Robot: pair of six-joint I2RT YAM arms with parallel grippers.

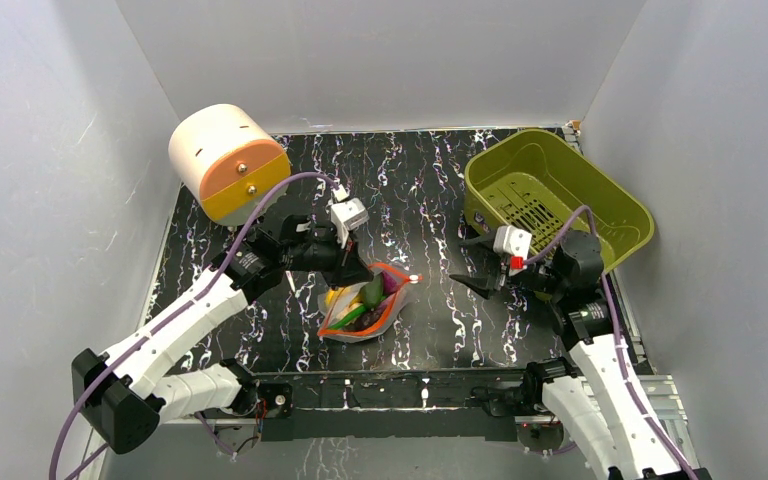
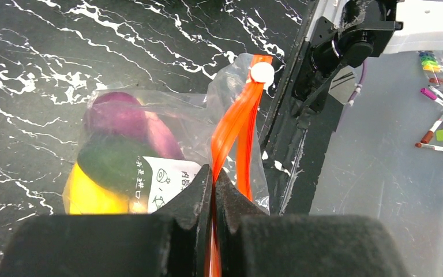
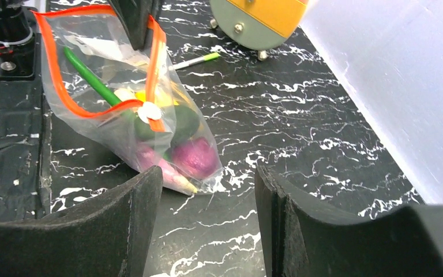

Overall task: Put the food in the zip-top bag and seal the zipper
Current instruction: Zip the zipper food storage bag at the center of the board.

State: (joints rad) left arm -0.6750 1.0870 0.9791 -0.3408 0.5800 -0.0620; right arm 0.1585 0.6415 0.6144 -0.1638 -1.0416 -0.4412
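Observation:
The clear zip-top bag [image 1: 364,306] is held up over the black marbled table between the arms, with the toy food inside. In the left wrist view I see a purple piece [image 2: 115,112], a green piece [image 2: 112,158] and a yellow piece [image 2: 89,193] through the plastic. My left gripper [image 2: 213,173] is shut on the orange-red zipper [image 2: 236,127], below the white slider [image 2: 261,71]. In the right wrist view the bag's mouth [image 3: 92,75] gapes open behind the slider [image 3: 149,111], and a pink-purple round piece [image 3: 193,156] sits at the bag's bottom. My right gripper [image 3: 207,173] is open and empty, just short of the slider end of the bag's mouth.
An olive-green slotted basket [image 1: 550,195] stands at the back right. A cream and orange cylinder toy [image 1: 228,160] stands at the back left. A white pen with a green tip [image 3: 193,59] lies to the left of the bag. White walls surround the table.

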